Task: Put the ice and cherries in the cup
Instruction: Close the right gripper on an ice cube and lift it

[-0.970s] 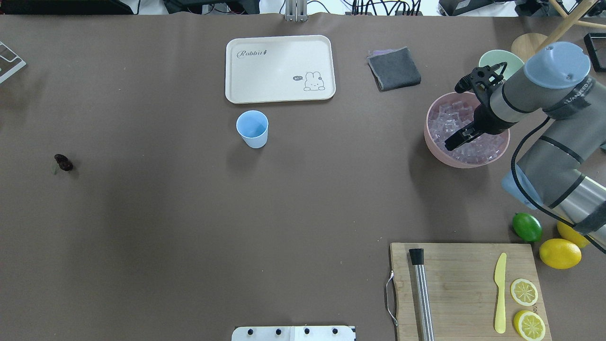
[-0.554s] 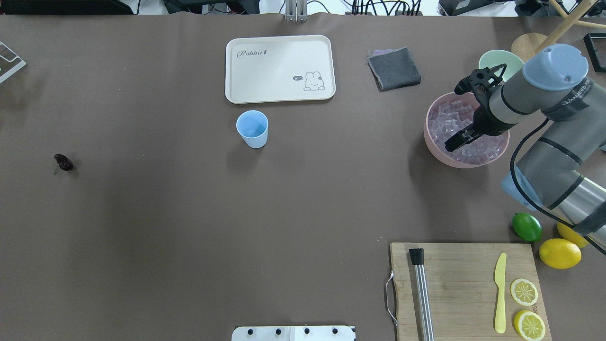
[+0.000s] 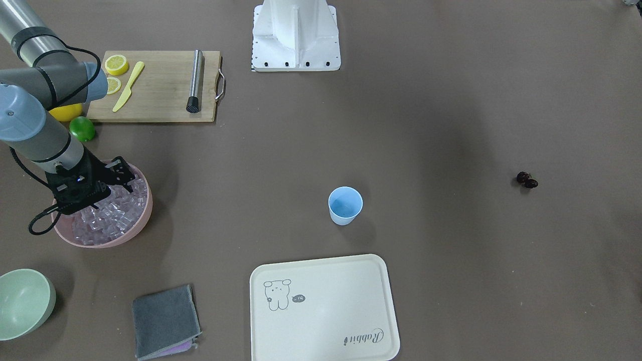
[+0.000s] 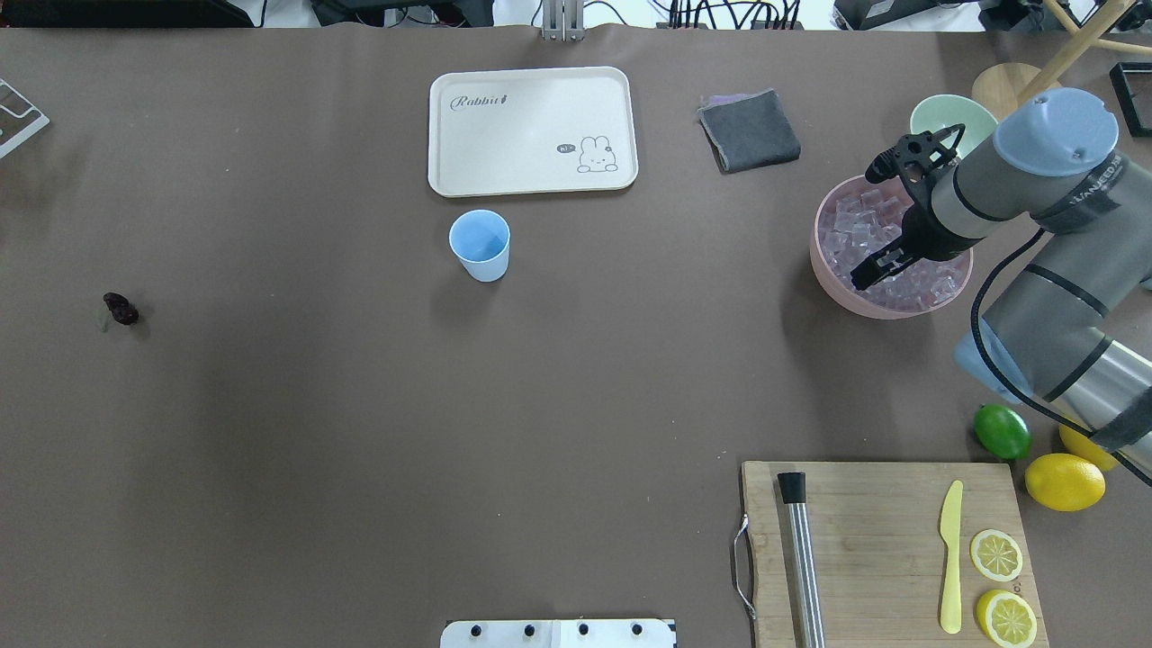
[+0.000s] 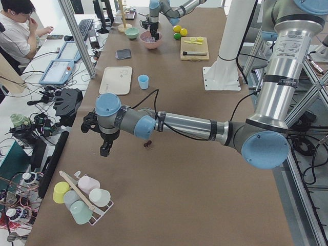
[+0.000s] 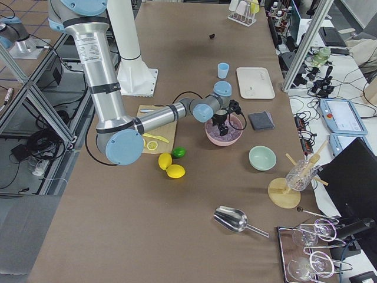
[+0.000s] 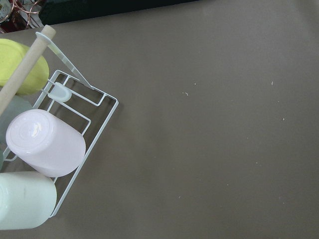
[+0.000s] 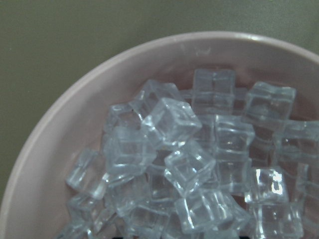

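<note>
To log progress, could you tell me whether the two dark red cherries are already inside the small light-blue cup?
No, the glossy dark cherries lie on the brown table, well apart from the light-blue cup.

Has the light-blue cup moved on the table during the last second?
No. In the overhead view the cup stands at the same spot as before, just below the lower left corner of the tray and apart from it.

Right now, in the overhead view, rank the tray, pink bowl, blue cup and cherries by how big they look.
Largest to smallest:
1. tray
2. pink bowl
3. cup
4. cherries, clearly the smallest
</note>
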Tool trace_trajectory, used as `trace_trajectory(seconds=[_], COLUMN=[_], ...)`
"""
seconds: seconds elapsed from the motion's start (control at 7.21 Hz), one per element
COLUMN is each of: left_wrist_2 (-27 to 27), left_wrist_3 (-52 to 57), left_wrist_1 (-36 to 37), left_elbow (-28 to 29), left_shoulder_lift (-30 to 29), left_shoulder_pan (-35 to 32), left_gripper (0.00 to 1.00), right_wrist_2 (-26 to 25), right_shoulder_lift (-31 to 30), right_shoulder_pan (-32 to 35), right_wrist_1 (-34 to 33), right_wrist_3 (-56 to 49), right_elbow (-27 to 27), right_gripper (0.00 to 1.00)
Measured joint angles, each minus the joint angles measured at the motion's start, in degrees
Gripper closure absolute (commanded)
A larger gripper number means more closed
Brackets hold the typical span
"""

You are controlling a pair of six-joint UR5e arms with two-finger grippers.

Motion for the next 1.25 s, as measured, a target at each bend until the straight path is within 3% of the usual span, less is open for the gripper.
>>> trace_trajectory(seconds=[0.28,0.55,0.69,1.25], left_wrist_2=[0.0,0.0,0.0,0.0], left_wrist_3=[0.0,0.0,0.0,0.0], left_wrist_1=[-0.21,-0.76,-0.84,-1.68], left_elbow=[-0.04,0.03,0.07,1.09], left_shoulder_lift=[0.17,0.52,0.6,0.63], left_shoulder_pan=[0.0,0.01,0.01,0.06], left_gripper=[0.02,0.02,0.02,0.02], right_wrist_2=[-0.03,-0.01,0.0,0.56], right_shoulder_lift=[-0.24,-0.32,-0.33,-0.35], right_shoulder_pan=[0.1,0.05,0.06,0.71], right_wrist_1=[0.01,-0.01,0.0,-0.45], right_wrist_3=[0.06,0.08,0.09,0.16], right_elbow=[0.39,0.62,0.72,2.44], right_gripper=[0.67,0.7,0.9,1.0])
